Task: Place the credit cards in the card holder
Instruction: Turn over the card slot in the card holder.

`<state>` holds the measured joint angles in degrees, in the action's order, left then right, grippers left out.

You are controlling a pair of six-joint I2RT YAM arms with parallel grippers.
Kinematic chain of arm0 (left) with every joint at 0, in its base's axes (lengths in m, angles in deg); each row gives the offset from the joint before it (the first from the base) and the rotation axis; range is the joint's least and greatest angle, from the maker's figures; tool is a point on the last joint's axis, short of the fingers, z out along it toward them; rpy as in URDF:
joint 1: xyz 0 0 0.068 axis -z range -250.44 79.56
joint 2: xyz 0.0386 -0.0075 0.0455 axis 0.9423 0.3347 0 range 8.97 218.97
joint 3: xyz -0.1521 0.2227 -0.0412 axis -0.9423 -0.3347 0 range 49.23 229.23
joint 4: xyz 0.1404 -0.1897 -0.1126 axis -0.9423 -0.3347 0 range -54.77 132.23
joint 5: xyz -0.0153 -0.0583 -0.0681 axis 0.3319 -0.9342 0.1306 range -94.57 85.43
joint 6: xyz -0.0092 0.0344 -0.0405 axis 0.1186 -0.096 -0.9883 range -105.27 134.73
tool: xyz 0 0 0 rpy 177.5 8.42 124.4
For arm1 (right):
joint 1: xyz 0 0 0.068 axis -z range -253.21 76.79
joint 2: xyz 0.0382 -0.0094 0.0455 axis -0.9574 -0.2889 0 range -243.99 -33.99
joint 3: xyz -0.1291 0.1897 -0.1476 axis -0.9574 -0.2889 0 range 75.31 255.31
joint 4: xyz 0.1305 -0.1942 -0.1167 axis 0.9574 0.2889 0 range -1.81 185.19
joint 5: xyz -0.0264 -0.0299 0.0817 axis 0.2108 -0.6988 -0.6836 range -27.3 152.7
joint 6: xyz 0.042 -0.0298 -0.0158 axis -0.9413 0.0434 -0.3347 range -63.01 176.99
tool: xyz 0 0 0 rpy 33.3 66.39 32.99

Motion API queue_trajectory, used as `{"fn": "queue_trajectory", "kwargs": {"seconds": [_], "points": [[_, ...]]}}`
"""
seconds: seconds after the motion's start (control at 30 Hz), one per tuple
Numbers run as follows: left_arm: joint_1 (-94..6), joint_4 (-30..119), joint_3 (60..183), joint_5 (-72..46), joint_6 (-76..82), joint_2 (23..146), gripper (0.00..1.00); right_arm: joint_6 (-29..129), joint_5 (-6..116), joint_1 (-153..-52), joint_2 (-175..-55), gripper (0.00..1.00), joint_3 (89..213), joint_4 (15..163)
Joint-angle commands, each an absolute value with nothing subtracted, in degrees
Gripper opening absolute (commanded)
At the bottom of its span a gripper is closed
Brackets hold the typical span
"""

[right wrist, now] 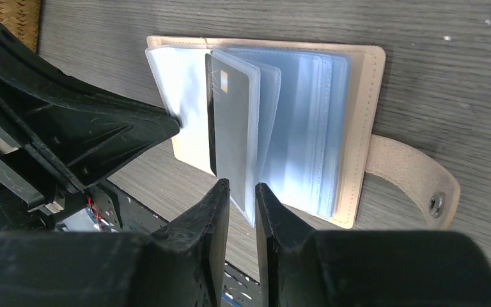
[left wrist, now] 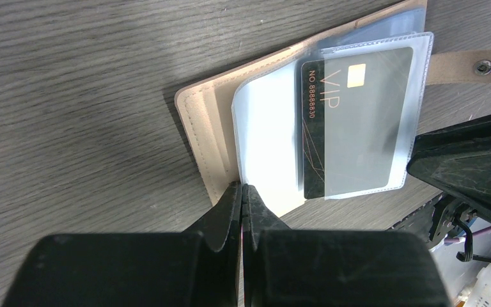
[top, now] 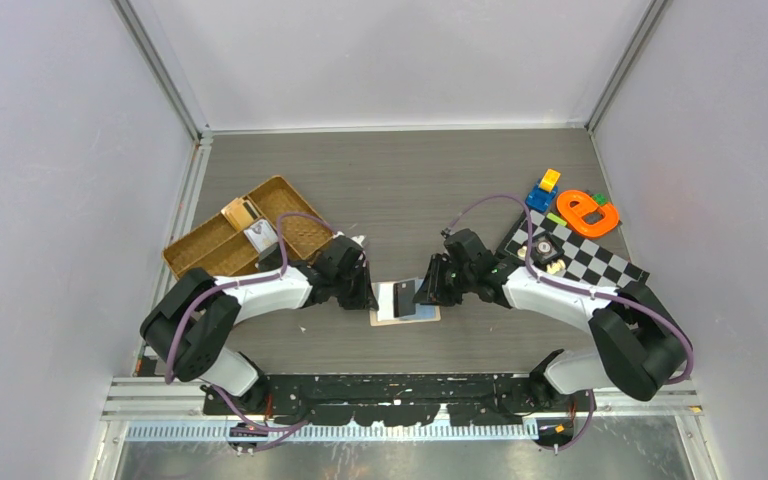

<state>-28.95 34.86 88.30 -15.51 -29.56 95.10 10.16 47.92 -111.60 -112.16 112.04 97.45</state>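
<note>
dark vip card [left wrist: 358,128] sleeved in the open peach leather wallet [left wrist: 198,128]; left fingers [left wrist: 227,214] pinch a clear page [left wrist: 262,141], right fingers [right wrist: 208,217] apart; second card unseen

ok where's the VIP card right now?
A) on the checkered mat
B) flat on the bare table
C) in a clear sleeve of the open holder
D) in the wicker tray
C: in the left wrist view the VIP card sits behind the clear plastic of a sleeve in the open holder.
</note>
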Motion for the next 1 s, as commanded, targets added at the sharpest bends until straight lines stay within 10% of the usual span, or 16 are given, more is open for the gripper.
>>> {"fn": "queue_trajectory", "kwargs": {"seconds": [0.0,0.97], "points": [[-29.1,35.1,87.7,-14.9,-28.5,94.3,0.00,9.9,46.8,-111.7,-111.1,0.27,114.2,96.5],[-29.1,37.4,86.8,-15.6,-29.1,94.3,0.00,10.8,53.1,-120.1,-118.4,0.26,122.4,98.5]]}}
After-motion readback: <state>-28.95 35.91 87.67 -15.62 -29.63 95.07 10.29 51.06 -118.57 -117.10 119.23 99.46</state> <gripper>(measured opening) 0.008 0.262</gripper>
